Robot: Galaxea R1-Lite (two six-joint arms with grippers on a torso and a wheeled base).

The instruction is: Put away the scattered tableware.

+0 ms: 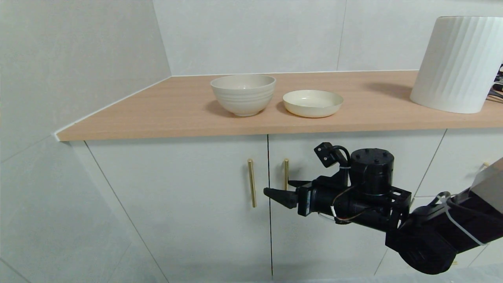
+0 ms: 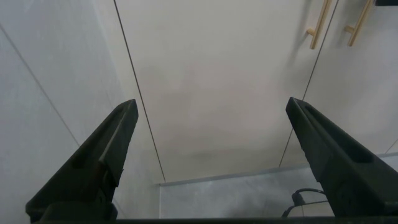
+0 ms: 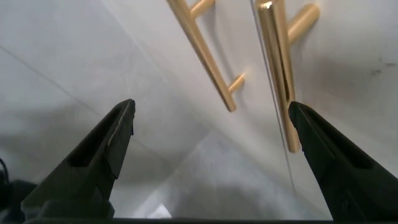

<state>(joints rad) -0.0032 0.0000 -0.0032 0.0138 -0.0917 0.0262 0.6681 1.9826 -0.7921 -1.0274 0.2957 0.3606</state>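
Note:
A deep cream bowl (image 1: 243, 94) stands on the wooden counter (image 1: 157, 118), with a shallow cream dish (image 1: 313, 103) just to its right. Below the counter edge, my right gripper (image 1: 278, 187) is open and empty in front of the two white cabinet doors, level with their gold handles (image 1: 252, 182) (image 1: 286, 175). In the right wrist view that gripper (image 3: 214, 149) faces both handles (image 3: 205, 53) (image 3: 280, 81) at close range. My left gripper (image 2: 211, 155) is open and empty, facing the left cabinet door (image 2: 217, 93) lower down.
A tall white ribbed cylinder (image 1: 459, 63) stands at the counter's right end. Tiled walls close in the left side and the back. The left wrist view has the gold handles (image 2: 317, 25) far off and a strip of floor (image 2: 224, 193) under the cabinet.

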